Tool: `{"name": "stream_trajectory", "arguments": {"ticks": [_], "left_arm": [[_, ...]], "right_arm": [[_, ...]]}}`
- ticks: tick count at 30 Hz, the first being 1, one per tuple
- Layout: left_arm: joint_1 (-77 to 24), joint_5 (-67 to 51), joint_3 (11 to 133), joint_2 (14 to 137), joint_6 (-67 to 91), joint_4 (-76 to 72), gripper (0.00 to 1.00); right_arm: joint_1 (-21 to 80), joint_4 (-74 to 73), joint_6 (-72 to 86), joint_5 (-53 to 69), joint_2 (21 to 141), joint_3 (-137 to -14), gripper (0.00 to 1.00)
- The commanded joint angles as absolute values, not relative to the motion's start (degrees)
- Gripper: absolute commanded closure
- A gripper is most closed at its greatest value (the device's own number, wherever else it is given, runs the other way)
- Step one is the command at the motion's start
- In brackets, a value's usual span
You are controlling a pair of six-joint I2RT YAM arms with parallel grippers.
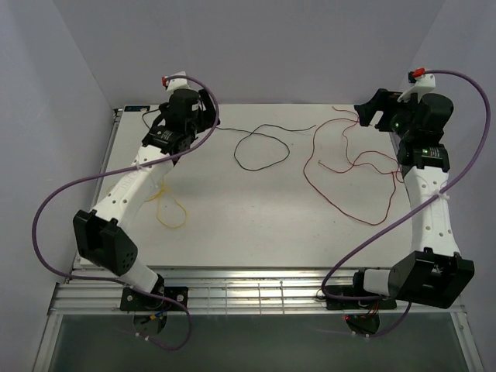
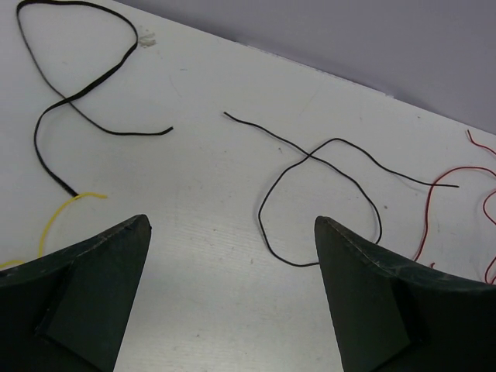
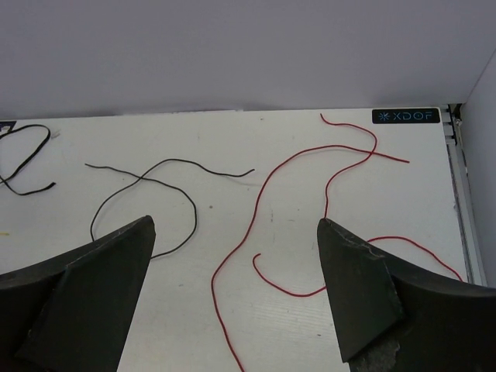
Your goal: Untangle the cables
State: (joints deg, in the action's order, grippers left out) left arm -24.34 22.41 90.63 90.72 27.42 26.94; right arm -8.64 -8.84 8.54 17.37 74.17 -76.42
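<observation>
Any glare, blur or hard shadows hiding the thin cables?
Top external: even light, no glare; yellow cable partly hidden by the left arm. Left wrist: black cable crisp, fingers dark at the bottom. Right wrist: red cable crisp, no blur.

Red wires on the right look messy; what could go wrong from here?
The red wires cross each other, so the open right pincer could pinch two at once and drag them together. The black wire loops over itself; pulling one end might tighten it into a knot. The yellow wire runs beneath the left arm, which could snag it.
</observation>
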Motion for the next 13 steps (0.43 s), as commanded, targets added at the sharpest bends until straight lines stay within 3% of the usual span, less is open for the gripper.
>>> {"name": "stream_trajectory", "arguments": {"ticks": [1, 13], "left_arm": [[-24.17, 28.73, 86.14, 84.74, 27.51, 28.04, 0.02], [-24.17, 28.48, 79.19, 75.85, 31.20, 28.30, 0.02]], "right_arm": [[-8.70, -10.53, 10.90, 15.92, 73.13, -73.92, 0.10], [-8.70, -14.50, 12.13, 6.78, 67.68, -72.33, 0.10]]}}
